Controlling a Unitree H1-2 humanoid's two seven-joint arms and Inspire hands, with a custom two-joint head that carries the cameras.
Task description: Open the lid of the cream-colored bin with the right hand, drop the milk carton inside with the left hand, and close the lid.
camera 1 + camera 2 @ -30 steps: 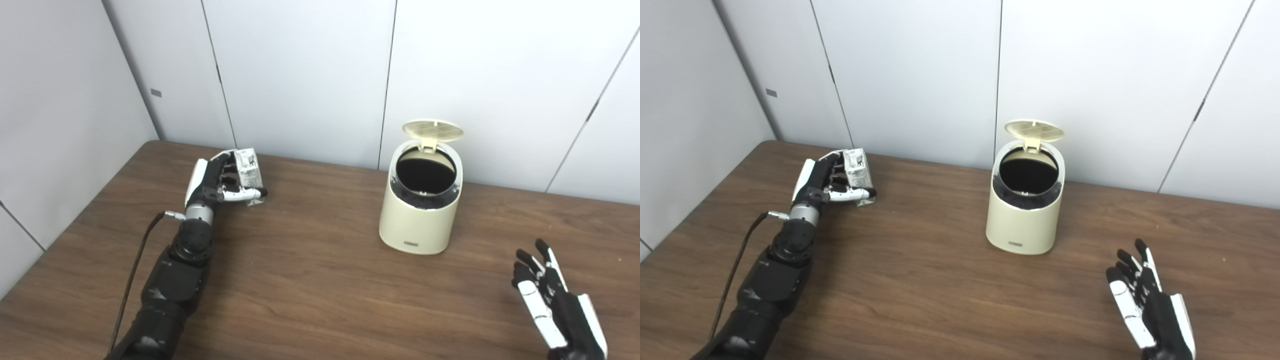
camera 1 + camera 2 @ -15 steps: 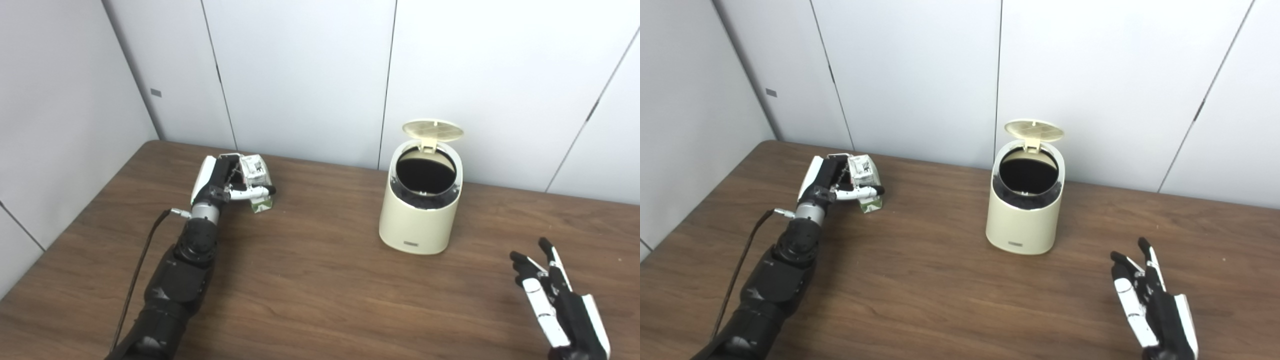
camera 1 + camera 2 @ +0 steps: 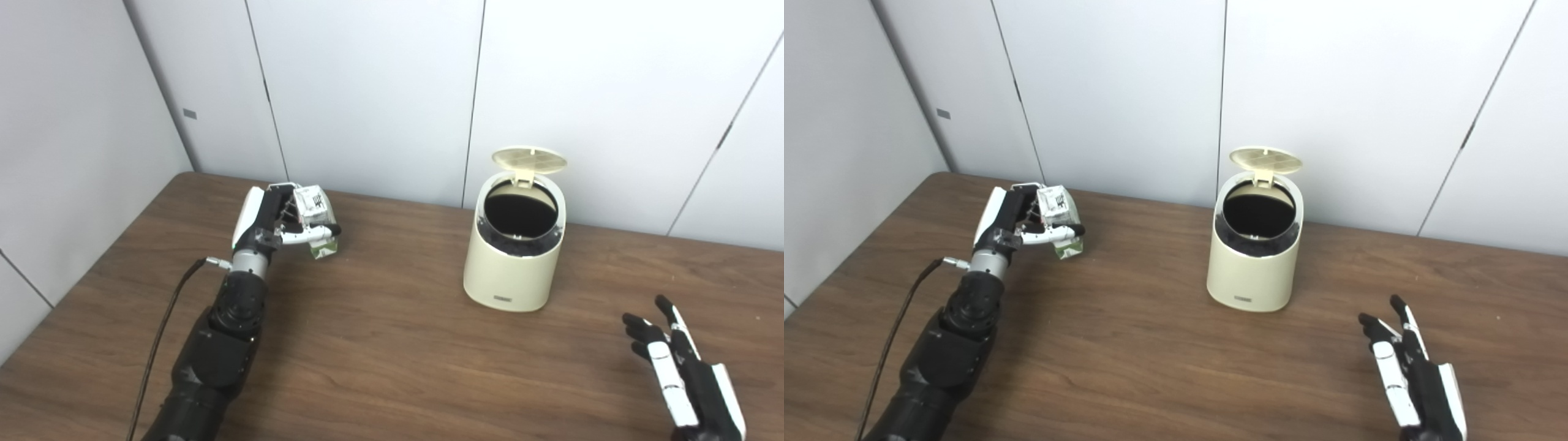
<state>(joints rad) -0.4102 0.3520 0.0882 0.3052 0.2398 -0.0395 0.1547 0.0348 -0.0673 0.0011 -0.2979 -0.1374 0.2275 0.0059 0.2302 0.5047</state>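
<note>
The cream-colored bin (image 3: 514,269) stands at the back middle of the brown table (image 3: 392,355), its round lid (image 3: 529,158) flipped up and the dark inside showing. My left hand (image 3: 269,222) is shut on the small white and green milk carton (image 3: 317,215), held tilted just above the table at the far left, well left of the bin. My right hand (image 3: 686,373) rests open near the front right corner, fingers spread, holding nothing, to the right of and nearer than the bin.
White wall panels (image 3: 367,92) close off the table's back and left sides. A black cable (image 3: 165,324) hangs along my left forearm.
My left hand has lifted the carton off the table and carried it slightly right, tilting it. My right hand has stayed where it was.
</note>
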